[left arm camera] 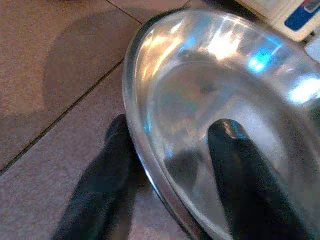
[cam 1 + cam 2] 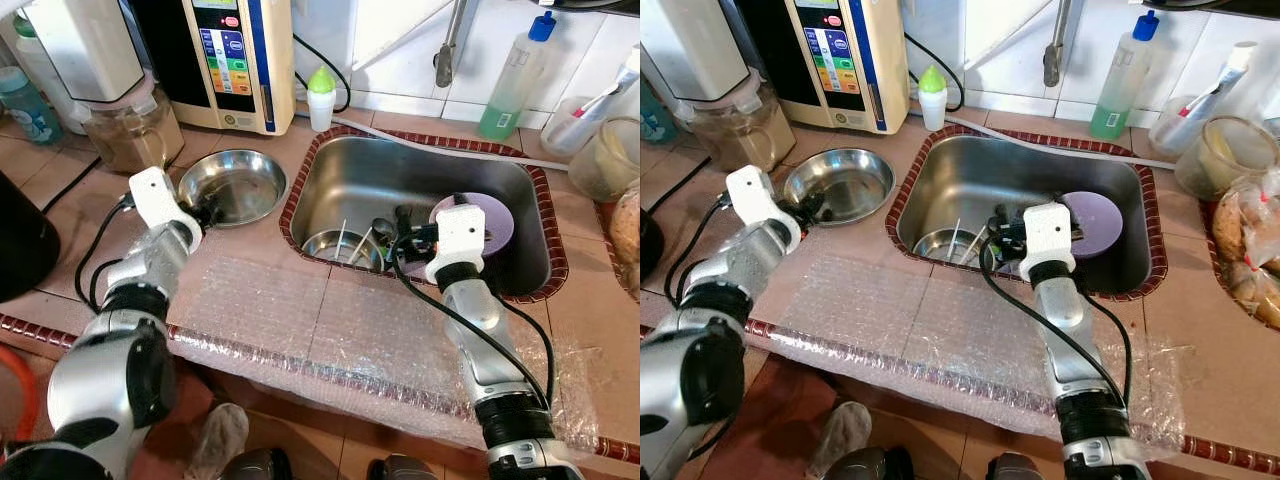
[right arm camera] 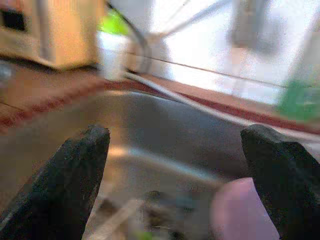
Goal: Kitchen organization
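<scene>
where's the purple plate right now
The purple plate lies inside the steel sink, at its right end, just beyond the open right gripper and right of the small steel bowl holding utensils.

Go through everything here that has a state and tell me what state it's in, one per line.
Left gripper: fingers astride the steel bowl's rim.
Steel bowl: upright on the counter, empty.
Right gripper: open, over the sink.
Sink: holds dishes, no water running.
Purple plate: lying in the sink.
Soap bottle: upright, capped.
</scene>
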Robot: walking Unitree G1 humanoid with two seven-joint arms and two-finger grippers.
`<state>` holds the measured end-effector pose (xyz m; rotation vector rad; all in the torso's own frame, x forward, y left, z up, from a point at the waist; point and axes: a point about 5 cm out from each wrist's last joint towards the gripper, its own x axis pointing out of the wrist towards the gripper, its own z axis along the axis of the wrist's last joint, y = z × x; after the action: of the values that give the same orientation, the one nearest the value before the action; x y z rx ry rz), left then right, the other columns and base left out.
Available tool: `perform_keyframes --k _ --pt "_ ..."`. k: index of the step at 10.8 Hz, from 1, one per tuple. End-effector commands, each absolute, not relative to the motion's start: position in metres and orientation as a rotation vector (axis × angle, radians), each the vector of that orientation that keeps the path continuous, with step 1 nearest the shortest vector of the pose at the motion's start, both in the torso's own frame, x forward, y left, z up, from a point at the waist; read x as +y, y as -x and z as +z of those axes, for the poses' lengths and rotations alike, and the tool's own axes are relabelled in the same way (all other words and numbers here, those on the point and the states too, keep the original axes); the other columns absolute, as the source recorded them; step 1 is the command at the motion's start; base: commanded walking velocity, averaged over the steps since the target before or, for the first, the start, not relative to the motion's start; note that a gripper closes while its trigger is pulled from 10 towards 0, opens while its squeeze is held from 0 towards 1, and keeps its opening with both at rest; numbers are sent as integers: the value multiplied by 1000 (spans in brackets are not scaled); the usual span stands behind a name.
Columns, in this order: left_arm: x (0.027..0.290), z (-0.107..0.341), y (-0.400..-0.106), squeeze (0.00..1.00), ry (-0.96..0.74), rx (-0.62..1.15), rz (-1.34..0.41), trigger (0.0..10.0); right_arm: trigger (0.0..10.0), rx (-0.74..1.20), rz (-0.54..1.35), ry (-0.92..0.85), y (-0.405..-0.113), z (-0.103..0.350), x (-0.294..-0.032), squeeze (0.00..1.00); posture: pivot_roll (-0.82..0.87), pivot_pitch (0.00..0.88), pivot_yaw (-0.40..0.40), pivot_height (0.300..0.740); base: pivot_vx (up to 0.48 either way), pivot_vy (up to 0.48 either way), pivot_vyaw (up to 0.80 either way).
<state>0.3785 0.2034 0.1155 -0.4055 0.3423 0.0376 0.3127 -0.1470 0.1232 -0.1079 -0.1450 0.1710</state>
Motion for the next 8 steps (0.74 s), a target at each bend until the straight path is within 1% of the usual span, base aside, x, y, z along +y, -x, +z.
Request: perform_keyframes --k 1,2,3,6,7,8 --pt "197 88 -365 0 385 462 4 0 10000 -211 288 18 -309 138 -134 0 -174 34 81 740 0 0 0" --pt "193 81 -361 0 355 477 -33 0 10000 -239 382 -12 -305 145 -126 0 -169 35 77 740 0 0 0" --pt "193 75 -356 0 351 487 -32 0 10000 -232 429 -16 -305 146 -123 0 -168 36 74 740 0 0 0" --pt "192 76 -355 0 326 454 -48 0 10000 -212 493 -25 -305 146 -123 0 -165 31 66 740 0 0 0" --pt "190 79 -354 0 330 421 -74 0 10000 -176 561 -14 -302 142 -120 0 -164 30 63 740 0 0 0" --pt "188 77 -352 0 296 421 -93 0 10000 -119 653 34 -298 134 -115 0 -165 28 62 740 0 0 0"
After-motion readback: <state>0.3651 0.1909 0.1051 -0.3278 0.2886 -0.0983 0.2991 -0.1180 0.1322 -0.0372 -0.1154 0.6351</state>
